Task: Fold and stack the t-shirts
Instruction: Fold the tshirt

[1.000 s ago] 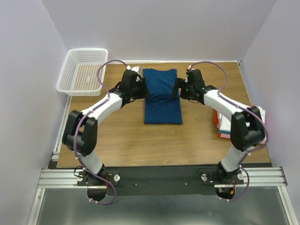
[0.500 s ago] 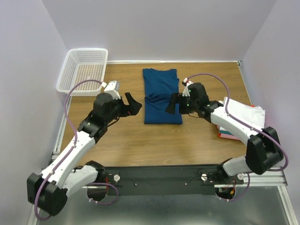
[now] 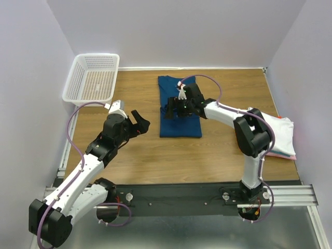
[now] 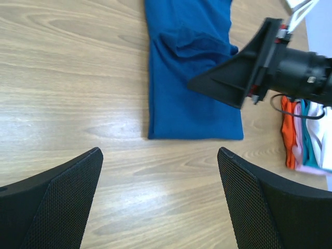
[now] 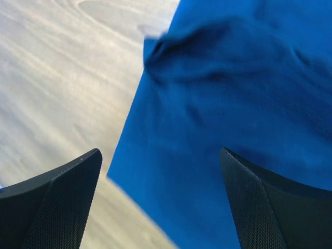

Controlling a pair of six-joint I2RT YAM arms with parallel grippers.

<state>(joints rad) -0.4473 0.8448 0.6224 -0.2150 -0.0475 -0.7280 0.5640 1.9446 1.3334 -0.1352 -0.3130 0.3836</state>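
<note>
Shows, from above, a wooden table [image 3: 155,161] inside pale lilac walls, with two white-and-black robot arms bolted at the near edge. Places a dark blue t-shirt [image 3: 181,124] near the middle of the table towards the far side, folded into a long narrow strip running away from the arms, flat apart from a rumpled ridge across its middle. Shows only plain blue cloth on the upper face. Puts the right gripper [image 3: 169,110] low over that ridge, at the shirt's left edge, at the end of an arm stretched across from the right. Shows its fingers spread wide in the right wrist view, with blue cloth between and below them and bare wood to one side; grips nothing, and cannot tell whether the tips touch the fabric. Puts the left gripper [image 3: 140,122] just to the left of the shirt, apart from it and above bare wood, pointing towards the shirt's near end. Shows those fingers spread wide too in the left wrist view, framing the shirt's near end and holding nothing. Places a stack of folded t-shirts [image 3: 282,132] at the table's right edge, well apart from the blue shirt, white on top, with orange, pink and teal edges showing in the left wrist view. Sets a white mesh basket [image 3: 98,56] at the far left corner, partly overhanging the table's left side.
</note>
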